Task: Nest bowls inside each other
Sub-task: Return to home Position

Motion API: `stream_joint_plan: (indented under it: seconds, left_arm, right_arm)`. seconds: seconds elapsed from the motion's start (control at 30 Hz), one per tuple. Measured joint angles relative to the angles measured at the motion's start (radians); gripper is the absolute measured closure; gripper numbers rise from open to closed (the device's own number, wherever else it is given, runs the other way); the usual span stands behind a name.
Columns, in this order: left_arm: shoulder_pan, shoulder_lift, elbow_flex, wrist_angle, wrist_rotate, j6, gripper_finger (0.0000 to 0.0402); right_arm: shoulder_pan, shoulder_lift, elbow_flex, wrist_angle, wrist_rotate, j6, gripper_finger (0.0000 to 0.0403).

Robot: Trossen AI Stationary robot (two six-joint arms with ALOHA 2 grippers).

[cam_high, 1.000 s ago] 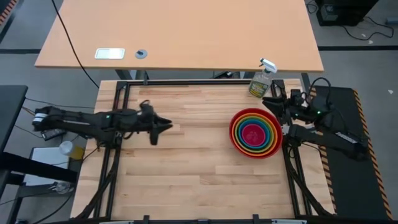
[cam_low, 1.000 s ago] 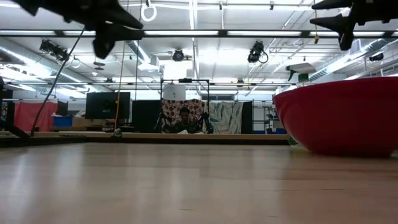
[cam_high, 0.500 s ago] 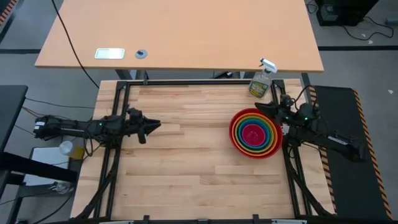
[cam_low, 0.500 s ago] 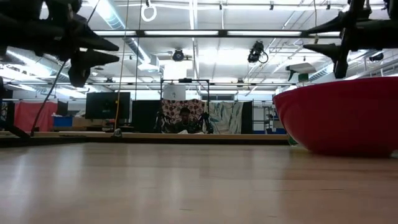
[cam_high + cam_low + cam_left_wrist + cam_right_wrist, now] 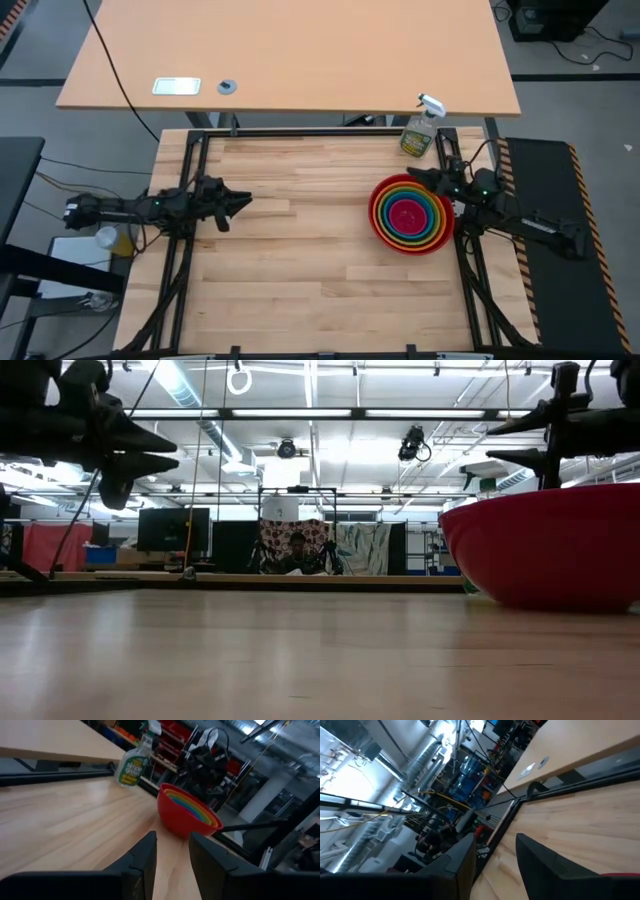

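Observation:
The bowls (image 5: 408,214) sit nested in one stack at the table's right side. Red is the outermost and magenta pink the innermost, and the red bowl's base (image 5: 545,600) rests on the wood. In the left wrist view the stack (image 5: 187,812) shows far ahead. My left gripper (image 5: 248,199) hovers open and level over the table's left part, pointing at the stack, with nothing between its fingers (image 5: 145,852). My right gripper (image 5: 412,174) hovers open just off the stack's far rim, pointing toward the table's left, and touches nothing.
A clear spray bottle (image 5: 420,128) with a white trigger stands at the table's far right corner, just behind the bowls. A black frame (image 5: 300,133) runs along the table's edges. The wide wooden middle (image 5: 310,250) lies between the two arms.
My left gripper has drawn back toward the table's left edge and sunk lower, keeping level. My right gripper has come down beside the stack's far rim and rolled about its own axis. The bowls have not moved.

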Motion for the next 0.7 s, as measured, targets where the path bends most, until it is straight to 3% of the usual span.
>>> stream_joint_plan:
  seconds: [0.23,0.53,0.7]
  left_arm:
    - [0.0,-0.153,-0.005,-0.147,-0.009,-0.021,0.0286]
    - [0.0,-0.148,-0.006,-0.173,-0.024,-0.031,0.0286]
    - [0.0,-0.148,-0.006,-0.174,-0.029,-0.082,0.0286]
  right_arm:
    - [0.0,-0.098,0.0,-0.046,-0.008,-0.004,0.0286]
    - [0.0,-0.107,0.0,-0.08,-0.021,-0.01,0.0311]
    - [0.0,-0.106,0.0,0.001,-0.013,-0.032,0.0318]
